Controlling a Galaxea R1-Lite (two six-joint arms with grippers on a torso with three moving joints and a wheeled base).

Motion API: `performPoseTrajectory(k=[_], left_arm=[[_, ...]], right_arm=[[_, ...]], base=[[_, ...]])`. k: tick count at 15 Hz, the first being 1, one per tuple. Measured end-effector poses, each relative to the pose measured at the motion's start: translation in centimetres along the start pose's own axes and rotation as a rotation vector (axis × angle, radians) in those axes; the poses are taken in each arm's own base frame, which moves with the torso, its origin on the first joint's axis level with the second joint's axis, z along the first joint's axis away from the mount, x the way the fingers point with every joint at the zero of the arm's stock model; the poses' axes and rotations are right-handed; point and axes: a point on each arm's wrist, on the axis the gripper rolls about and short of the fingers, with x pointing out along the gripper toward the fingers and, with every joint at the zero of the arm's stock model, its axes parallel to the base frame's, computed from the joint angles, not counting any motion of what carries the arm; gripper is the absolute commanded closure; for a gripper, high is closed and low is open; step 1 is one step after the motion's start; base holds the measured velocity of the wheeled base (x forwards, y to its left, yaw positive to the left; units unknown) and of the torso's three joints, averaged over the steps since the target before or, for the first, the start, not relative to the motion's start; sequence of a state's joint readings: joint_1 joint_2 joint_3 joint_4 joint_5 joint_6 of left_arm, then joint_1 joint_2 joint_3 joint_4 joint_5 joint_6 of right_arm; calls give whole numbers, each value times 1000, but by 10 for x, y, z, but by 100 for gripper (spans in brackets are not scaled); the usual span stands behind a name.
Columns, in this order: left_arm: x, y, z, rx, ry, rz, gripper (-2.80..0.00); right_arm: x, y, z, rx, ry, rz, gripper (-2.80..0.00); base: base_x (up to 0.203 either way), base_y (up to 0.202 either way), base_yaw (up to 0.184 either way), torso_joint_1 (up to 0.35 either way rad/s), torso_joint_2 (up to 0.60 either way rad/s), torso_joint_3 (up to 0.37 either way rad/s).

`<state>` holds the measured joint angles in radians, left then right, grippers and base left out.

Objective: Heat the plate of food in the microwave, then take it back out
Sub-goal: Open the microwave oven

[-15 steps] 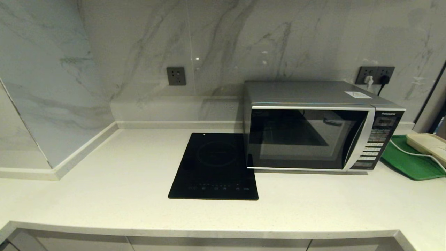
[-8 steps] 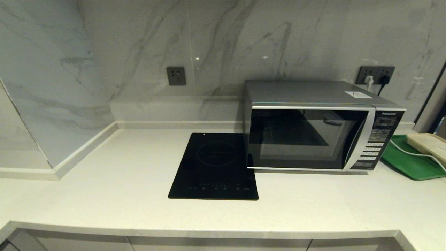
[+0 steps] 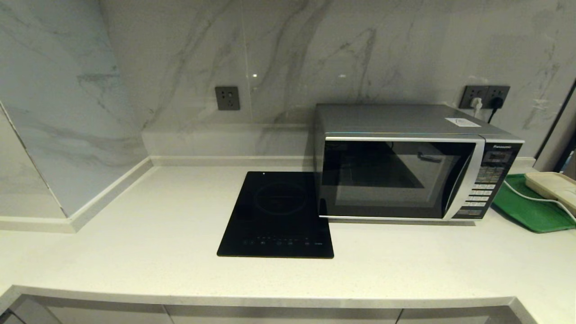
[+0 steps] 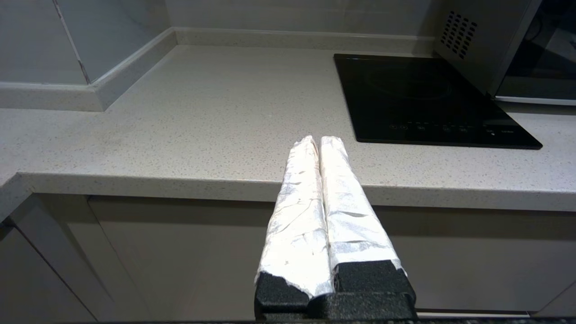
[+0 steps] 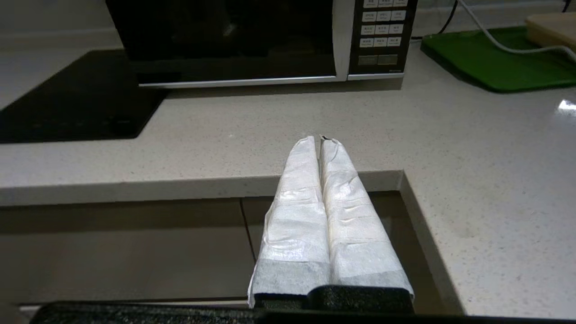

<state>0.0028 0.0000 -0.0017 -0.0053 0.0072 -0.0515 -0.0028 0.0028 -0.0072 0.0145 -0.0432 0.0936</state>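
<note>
No object has moved since the earlier frames: the microwave (image 3: 418,162) stands as it did on the tabletop (image 3: 135,252), door closed, and neither arm enters the head view. It sits at the back right near the wall socket (image 3: 485,96), probably because its cable must reach there, and the black cooktop (image 3: 276,213) lies just beside its left side, almost touching.

Left gripper (image 4: 315,140) hangs before the front edge of the tabletop, above the cabinet fronts, with its two wrapped fingers pressed together and holding nothing. Right gripper (image 5: 320,139) is moving in front of the microwave's button panel (image 5: 380,36), fingers also together and empty. I judge the left one is parked low so that it does not block the head camera (a resting pose, it seems).

No plate of food shows in any view; it is not on the tabletop, and the dark glass does not let me tell if it is inside. A green tray (image 3: 528,209) at the far right carries a pale flat device with a white cable.

For writing, "Panasonic" can be read at the top of the panel in the head view; the button labels and the white sticker (image 3: 462,122) on the roof are too small to read.
</note>
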Motion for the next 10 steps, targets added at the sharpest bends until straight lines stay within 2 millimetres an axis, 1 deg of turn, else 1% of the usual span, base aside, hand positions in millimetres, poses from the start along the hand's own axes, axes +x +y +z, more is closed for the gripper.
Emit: performPoseTrajectory(k=[2,3,4,6,7,8,9,10], left_arm=[[0,0,0,0,0,0,0],[0,0,0,0,0,1,0],[0,0,0,0,0,0,0],[0,0,0,0,0,0,0],[0,0,0,0,0,0,0],[0,0,0,0,0,0,0],[0,0,0,0,-1,0,0],[0,0,0,0,0,0,0]], right_arm=[[-1,0,6,25,-30,-6,0],[-4,1,15,32,-51,-5,0],[-10,2,33,43,-81,0,0],[-31,6,84,64,-158,9,0],[-40,8,113,65,-187,-4,0],[-44,10,141,51,-186,-47,0],[-42,12,167,24,-176,-105,0],[-37,14,194,-19,-162,-176,0]], base=[[0,0,0,0,0,0],[0,0,0,0,0,0],[0,0,0,0,0,0],[0,0,0,0,0,0],[0,0,0,0,0,0],[0,0,0,0,0,0],[0,0,0,0,0,0],[0,0,0,0,0,0]])
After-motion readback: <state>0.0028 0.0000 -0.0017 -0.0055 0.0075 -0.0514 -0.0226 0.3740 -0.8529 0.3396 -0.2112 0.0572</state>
